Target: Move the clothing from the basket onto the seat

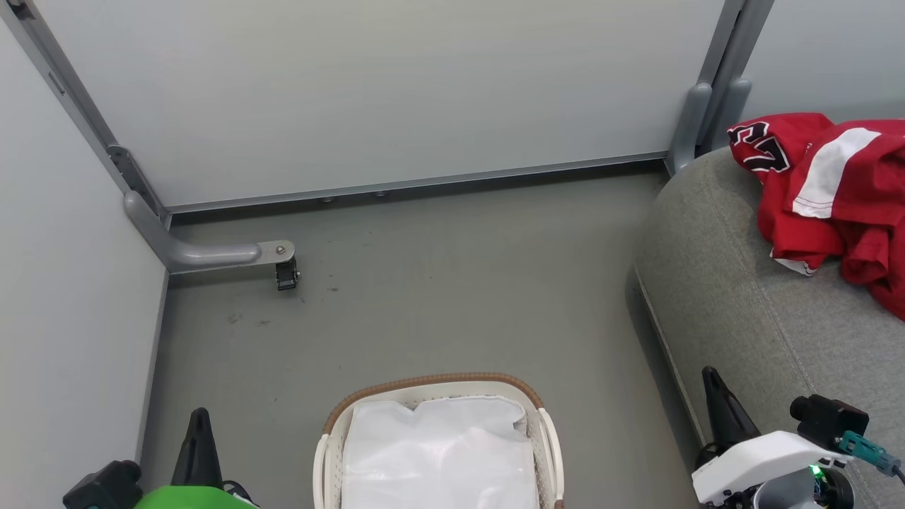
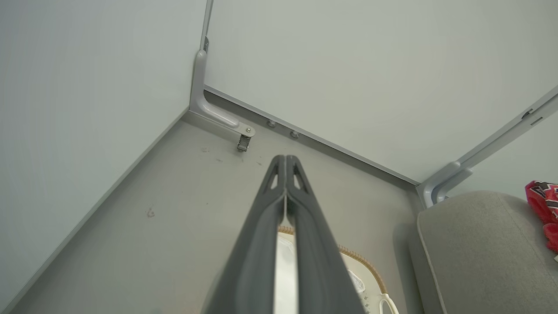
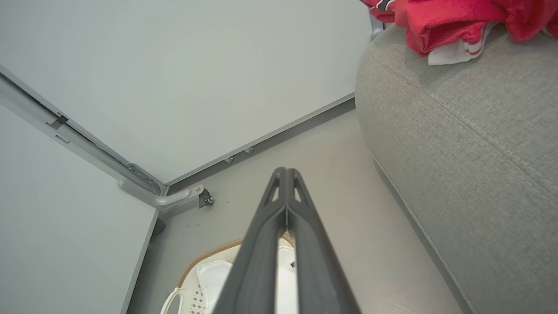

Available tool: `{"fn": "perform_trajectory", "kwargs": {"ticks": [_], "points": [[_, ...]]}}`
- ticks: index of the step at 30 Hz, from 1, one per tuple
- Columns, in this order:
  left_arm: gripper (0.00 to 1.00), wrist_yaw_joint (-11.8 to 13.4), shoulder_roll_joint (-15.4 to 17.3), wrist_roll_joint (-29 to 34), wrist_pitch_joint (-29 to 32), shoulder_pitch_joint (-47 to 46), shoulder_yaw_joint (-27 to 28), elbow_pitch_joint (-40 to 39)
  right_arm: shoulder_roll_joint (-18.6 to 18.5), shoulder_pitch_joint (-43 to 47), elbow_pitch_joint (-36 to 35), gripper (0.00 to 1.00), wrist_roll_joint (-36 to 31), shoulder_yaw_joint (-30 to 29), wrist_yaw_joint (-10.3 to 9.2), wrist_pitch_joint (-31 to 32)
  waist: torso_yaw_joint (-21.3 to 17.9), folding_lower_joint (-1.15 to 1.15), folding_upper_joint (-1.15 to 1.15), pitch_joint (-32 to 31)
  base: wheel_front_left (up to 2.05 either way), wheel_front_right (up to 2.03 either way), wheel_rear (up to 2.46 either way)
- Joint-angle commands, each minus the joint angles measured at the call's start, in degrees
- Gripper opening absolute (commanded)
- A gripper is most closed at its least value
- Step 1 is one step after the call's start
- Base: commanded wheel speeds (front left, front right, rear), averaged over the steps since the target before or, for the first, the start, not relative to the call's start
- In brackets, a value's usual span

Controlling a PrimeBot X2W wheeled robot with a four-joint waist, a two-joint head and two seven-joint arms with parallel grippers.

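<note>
The red clothing (image 1: 834,191) lies heaped on the grey seat (image 1: 742,297) at the right, one garment with a black-and-white number, the other with a broad white stripe. Its edge also shows in the left wrist view (image 2: 545,209) and the right wrist view (image 3: 440,22). The white basket (image 1: 438,385) with a brown rim stands on the floor at bottom centre, holding a plain white sheet (image 1: 438,452). My left gripper (image 1: 199,417) is shut and empty left of the basket. My right gripper (image 1: 710,378) is shut and empty by the seat's front edge.
Pale partition walls close the corner, with a grey metal foot and caster (image 1: 286,272) on the floor at back left. Another partition foot (image 1: 693,127) stands behind the seat. Bare grey floor (image 1: 459,283) stretches between basket, walls and seat.
</note>
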Motion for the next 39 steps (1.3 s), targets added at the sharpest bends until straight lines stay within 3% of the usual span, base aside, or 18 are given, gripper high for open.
{"fn": "perform_trajectory", "kwargs": {"ticks": [1, 39], "points": [[0.0, -0.4, 0.2, -2.3, 0.4, -1.9, 0.4, -1.0, -0.2, -1.5, -1.1, 0.0, 2.4, -0.4, -0.01, 0.5, 0.0, 0.0, 0.0, 0.0, 0.0, 0.0, 0.0], [0.0, -1.1, 0.3, -30.1, 7.8, -5.7, 2.0, -2.0, -0.4, -3.1, -2.9, 0.0, 30.1, -3.6, -0.03, 7.9, 0.6, 0.0, 0.0, -0.3, 0.0, 0.0, 0.0]]}}
